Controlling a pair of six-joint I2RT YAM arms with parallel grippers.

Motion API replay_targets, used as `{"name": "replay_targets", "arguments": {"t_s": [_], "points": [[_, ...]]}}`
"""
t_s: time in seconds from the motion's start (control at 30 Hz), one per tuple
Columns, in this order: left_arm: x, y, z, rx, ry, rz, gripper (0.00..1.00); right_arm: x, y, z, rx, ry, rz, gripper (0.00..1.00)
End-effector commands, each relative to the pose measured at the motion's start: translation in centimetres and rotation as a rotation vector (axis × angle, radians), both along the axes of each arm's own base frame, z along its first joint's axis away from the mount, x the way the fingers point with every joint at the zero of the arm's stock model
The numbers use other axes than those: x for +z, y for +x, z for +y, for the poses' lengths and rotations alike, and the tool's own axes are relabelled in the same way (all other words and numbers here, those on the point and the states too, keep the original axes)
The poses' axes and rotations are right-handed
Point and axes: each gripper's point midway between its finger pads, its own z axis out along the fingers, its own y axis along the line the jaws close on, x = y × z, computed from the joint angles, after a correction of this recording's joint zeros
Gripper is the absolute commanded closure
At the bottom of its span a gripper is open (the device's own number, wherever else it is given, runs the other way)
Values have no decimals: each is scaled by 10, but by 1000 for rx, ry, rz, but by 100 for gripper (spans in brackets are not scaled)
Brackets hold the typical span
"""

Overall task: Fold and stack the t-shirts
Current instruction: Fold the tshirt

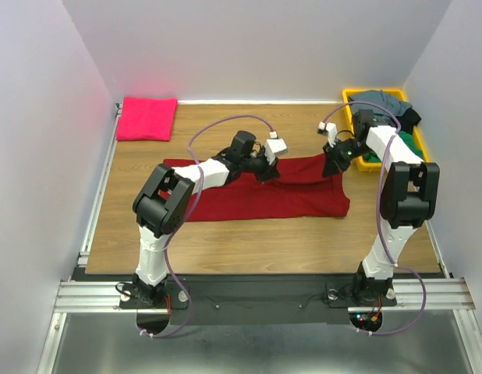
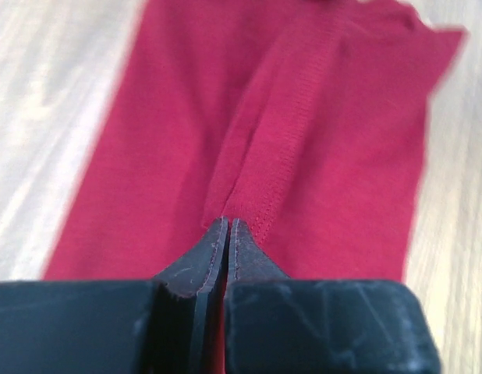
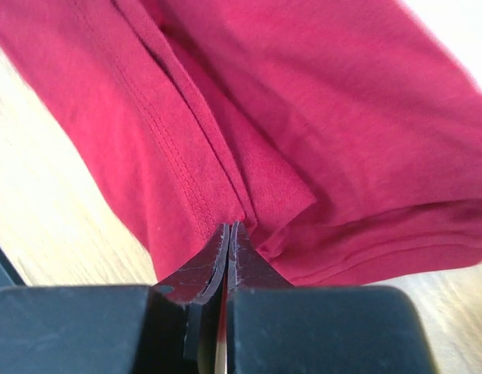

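Observation:
A dark crimson-red t-shirt [image 1: 264,195] lies as a long strip across the middle of the table. My left gripper [image 1: 266,173] is shut on a raised fold near the middle; the left wrist view shows the jaws pinching a stitched fold of the red t-shirt [image 2: 319,132]. My right gripper [image 1: 331,166] is shut on the shirt's far right corner; the right wrist view shows its jaws closed on a hemmed edge of the red cloth [image 3: 319,117]. A folded hot-pink t-shirt [image 1: 147,118] lies at the far left corner.
A yellow bin [image 1: 352,100] at the far right holds several t-shirts in grey, black and green [image 1: 389,105]. White walls close in the left, back and right sides. Bare wood table [image 1: 249,241] lies in front of the red shirt.

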Motion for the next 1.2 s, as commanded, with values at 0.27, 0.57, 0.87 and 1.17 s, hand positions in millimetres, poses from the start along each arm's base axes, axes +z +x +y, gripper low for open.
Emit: {"name": "replay_targets", "arguments": {"t_s": [0.27, 0.57, 0.87, 1.17], "points": [[19, -71, -12, -248, 79, -288, 65, 6, -49, -13, 139, -86, -34, 57], [47, -92, 7, -252, 38, -243, 61, 14, -44, -4, 51, -22, 53, 58], [50, -45, 32, 31, -26, 52, 65, -22, -33, -1, -53, -68, 185, 62], [10, -18, 114, 313, 138, 270, 68, -73, -19, -31, -210, -267, 226, 58]]}}
